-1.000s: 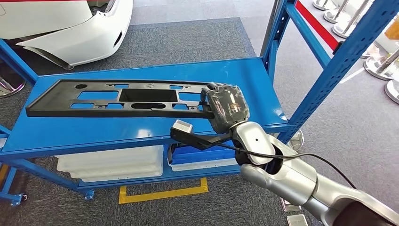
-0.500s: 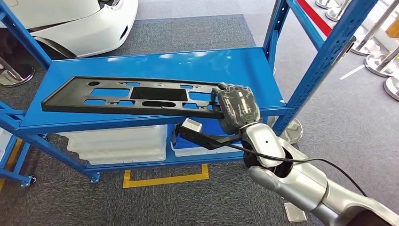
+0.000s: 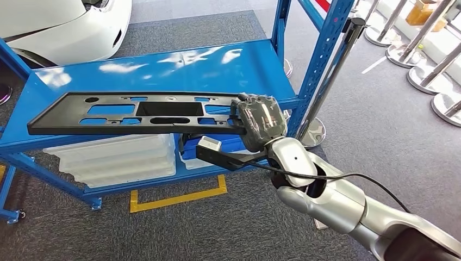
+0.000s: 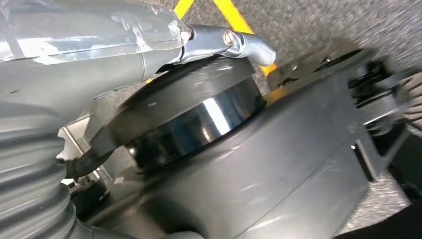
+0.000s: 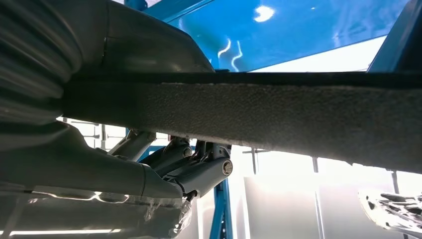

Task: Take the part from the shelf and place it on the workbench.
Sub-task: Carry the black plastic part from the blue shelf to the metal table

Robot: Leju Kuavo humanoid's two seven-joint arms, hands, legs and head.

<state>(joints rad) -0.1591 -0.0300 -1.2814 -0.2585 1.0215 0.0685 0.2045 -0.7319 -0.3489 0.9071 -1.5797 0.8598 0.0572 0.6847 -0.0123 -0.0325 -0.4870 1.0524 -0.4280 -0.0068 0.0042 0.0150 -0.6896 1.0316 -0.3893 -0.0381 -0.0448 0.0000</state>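
Blue metal shelf point(image 3: 163, 68) on grey carpet point(image 3: 380, 125), white car bumper point(image 3: 65, 22) behind it — right hand point(image 3: 260, 120) clamped on the end of the long black part point(image 3: 130, 111). Left hand point(image 4: 99, 55) — can't tell its state.

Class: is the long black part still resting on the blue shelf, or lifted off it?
Lifted off: the right hand holds the black part by one end, and it overhangs the blue shelf front edge.
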